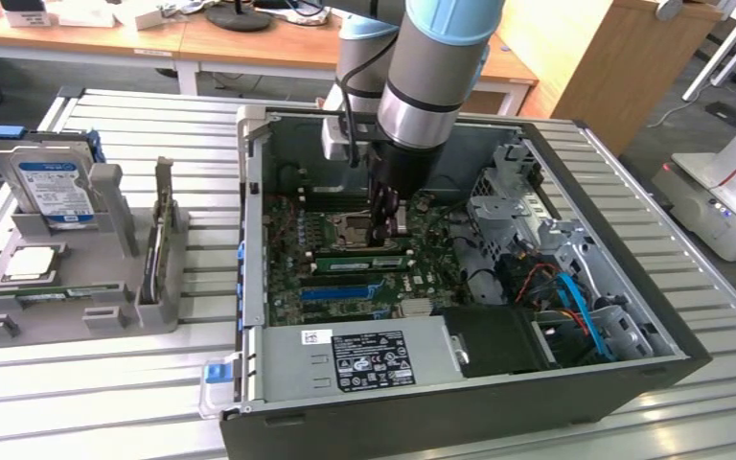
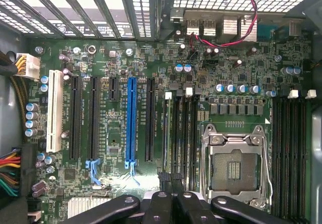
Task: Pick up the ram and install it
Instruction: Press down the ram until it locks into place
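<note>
— Item one, the ram (image 1: 361,261) (image 2: 167,133): where was it?

— Green stick, standing on edge in a long slot of the motherboard (image 1: 291,287) (image 2: 113,133), just beside the empty processor socket (image 1: 349,227) (image 2: 236,168). It sat in the slot of that bank lying farthest from the socket, with black empty slots between them.

— Item two, the claw (image 1: 387,230) (image 2: 170,177)?

— Clenched, the two black fingertips pressed together. It hung down inside the open computer case (image 1: 471,412), tips low over the board at one end of the ram. Whether they touched the stick, I could not tell.

— Neighbours on the board?

— A blue slot (image 2: 131,118) flanked by black ones on the side of the ram away from the socket, and a second bank of black slots beyond the socket.

— Outside the case?

— A grey tray (image 1: 35,326) at the exterior view's left, well apart from the claw. In it: a hard drive (image 1: 55,187) with a blue-and-white label, upright, and a square silver chip (image 1: 32,261) lying flat in front of it. Tray and case both rested on a slatted metal table (image 1: 87,402).
</note>
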